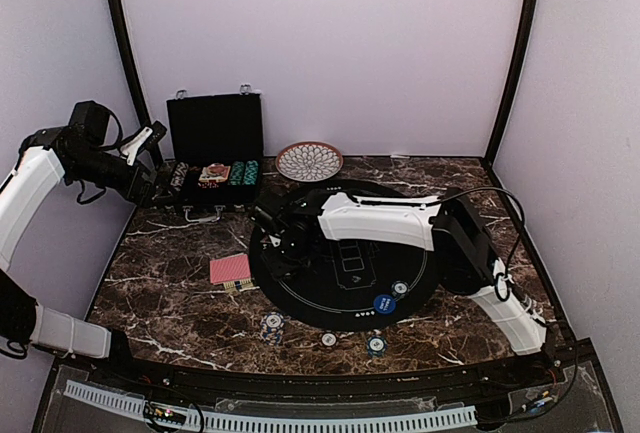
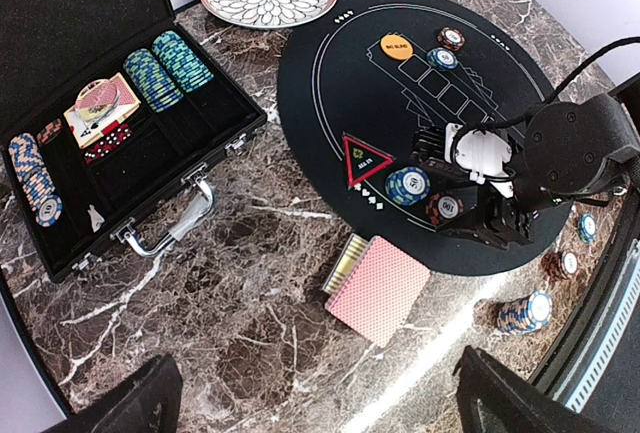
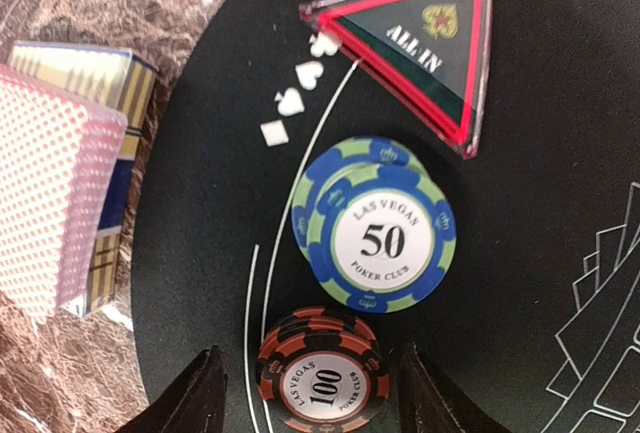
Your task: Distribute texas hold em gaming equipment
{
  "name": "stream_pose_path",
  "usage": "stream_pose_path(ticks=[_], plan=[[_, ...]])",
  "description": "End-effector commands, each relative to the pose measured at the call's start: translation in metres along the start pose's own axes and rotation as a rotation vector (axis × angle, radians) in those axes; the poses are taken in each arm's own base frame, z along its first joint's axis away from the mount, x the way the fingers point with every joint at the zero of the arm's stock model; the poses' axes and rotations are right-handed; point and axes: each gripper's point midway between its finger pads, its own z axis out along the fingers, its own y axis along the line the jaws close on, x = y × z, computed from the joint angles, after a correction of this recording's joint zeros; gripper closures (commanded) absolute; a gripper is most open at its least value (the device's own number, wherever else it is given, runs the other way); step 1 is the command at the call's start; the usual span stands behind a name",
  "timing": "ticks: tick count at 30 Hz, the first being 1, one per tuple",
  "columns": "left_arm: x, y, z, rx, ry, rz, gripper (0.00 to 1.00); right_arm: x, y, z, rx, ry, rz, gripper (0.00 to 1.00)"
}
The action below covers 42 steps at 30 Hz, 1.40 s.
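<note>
Two white and black arms
The left arm (image 1: 28,185) and right arm (image 1: 380,221) have white shells and black joints; thin black cables loop behind the jaws; the fingers (image 3: 190,403) are black.

Table (image 1: 180,303): dark brown marble-pattern top, white and tan veining, glossy. It fills the floor of the enclosure, wall to wall.
Back wall (image 1: 330,43): plain, pale lilac-white, unmarked. Left side wall (image 1: 50,43) and right side wall (image 1: 590,103) are the same pale finish.
Two black poles rise from the far corners, the left pole (image 1: 130,63) and the right pole (image 1: 516,53), leaning outward toward the top.
Near edge: dark rim, then a white perforated strip (image 1: 300,421) curving along it.
Light soft and even; a pale sheen on the marble (image 2: 440,343) in the left wrist view.
</note>
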Motion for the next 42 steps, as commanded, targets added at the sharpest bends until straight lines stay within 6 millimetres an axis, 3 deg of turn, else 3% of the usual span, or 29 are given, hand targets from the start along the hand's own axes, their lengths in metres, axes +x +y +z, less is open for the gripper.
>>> stream_pose_path(ticks=[1, 5, 9, 15, 20, 25, 34, 42], plan=[[-0.001, -0.011, -0.007, 0.024, -0.022, 0.021, 0.01, -0.024, -0.003, -0.041, -0.006, -0.078, 0.01, 0.42], [0.0, -0.011, -0.007, 0.021, -0.016, 0.022, 0.01, -0.014, 0.001, -0.078, -0.021, -0.101, -0.004, 0.42], [0.0, -0.011, -0.008, 0.019, -0.016, 0.028, 0.01, 0.025, 0.007, -0.103, -0.022, -0.069, -0.045, 0.41], [-0.001, -0.012, -0.008, 0.023, -0.018, 0.03, 0.01, 0.113, 0.015, -0.112, -0.014, 0.068, -0.096, 0.31], [-0.002, -0.012, -0.008, 0.026, -0.019, 0.026, 0.01, 0.153, 0.023, -0.112, -0.025, 0.129, -0.113, 0.23], [-0.002, -0.012, -0.009, 0.025, -0.018, 0.026, 0.01, 0.168, 0.029, -0.099, -0.019, 0.159, -0.13, 0.21], [0.0, -0.012, -0.008, 0.023, -0.012, 0.028, 0.01, 0.176, 0.031, -0.08, -0.012, 0.189, -0.154, 0.2], [0.001, -0.011, -0.007, 0.022, -0.01, 0.027, 0.01, 0.181, 0.032, -0.07, -0.012, 0.203, -0.161, 0.26]])
